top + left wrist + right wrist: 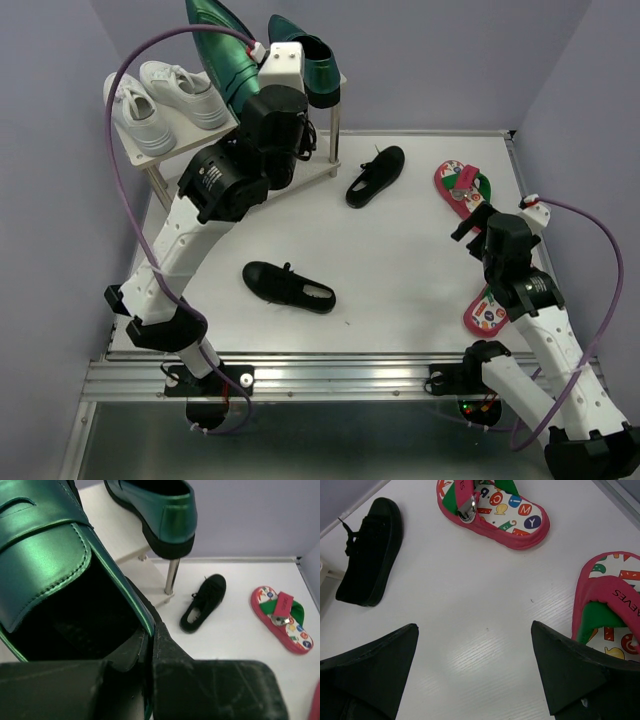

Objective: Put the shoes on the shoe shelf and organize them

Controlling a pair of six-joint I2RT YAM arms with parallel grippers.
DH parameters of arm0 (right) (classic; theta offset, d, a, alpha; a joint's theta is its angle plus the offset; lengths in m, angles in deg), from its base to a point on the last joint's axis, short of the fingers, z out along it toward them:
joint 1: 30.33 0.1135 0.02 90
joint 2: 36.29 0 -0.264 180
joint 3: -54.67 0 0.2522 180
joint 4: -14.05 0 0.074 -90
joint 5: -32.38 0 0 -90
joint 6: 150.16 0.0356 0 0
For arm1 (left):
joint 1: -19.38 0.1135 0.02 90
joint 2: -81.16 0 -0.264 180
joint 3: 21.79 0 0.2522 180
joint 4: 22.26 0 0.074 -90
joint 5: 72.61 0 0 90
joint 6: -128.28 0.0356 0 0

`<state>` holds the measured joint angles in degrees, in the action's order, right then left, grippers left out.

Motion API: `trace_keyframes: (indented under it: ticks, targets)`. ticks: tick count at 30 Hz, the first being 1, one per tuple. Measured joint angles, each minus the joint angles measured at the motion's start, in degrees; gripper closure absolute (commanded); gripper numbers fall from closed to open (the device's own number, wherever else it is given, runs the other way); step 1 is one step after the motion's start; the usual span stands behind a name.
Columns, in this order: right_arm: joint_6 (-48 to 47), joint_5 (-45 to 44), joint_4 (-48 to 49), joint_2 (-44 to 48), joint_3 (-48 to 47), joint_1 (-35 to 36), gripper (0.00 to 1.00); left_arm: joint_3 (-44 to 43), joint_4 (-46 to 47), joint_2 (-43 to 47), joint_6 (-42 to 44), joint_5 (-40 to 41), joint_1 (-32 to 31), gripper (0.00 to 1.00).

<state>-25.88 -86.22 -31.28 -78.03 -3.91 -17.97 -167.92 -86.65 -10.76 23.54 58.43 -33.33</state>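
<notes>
from above: left gripper (258,50) holds one loafer (222,45) tilted over the shelf (172,152); second loafer (318,62) sits on the shelf's right end. left wrist: fingers (215,690) clenched on the loafer's heel rim. right wrist: right gripper (475,630) spread wide, empty, by a flip-flop (607,605), strap showing "eaves".

The overhead view spans the table (400,260); both close, downward-looking wrist views share the black shoe (376,176).
</notes>
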Motion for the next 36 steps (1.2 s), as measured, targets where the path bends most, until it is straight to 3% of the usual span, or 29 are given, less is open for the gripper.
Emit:
trace_keyframes:
  ticks: [7, 15, 36]
  targets:
    - [0.28, 0.63, 0.28, -0.39, 0.0, 0.0, 0.0, -2.32, 7.91, -2.75, 8.7, -5.44, 7.63, 1.0]
    - [0.44, 0.85, 0.55, -1.16, 0.0, 0.0, 0.0, -3.13, 8.9, -4.92, 14.38, -14.23, 16.9, 1.0]
    - [0.48, 0.9, 0.76, -2.43, 0.0, 0.0, 0.0, -5.25, 10.25, -13.29, 15.08, -29.22, 25.18, 1.0]
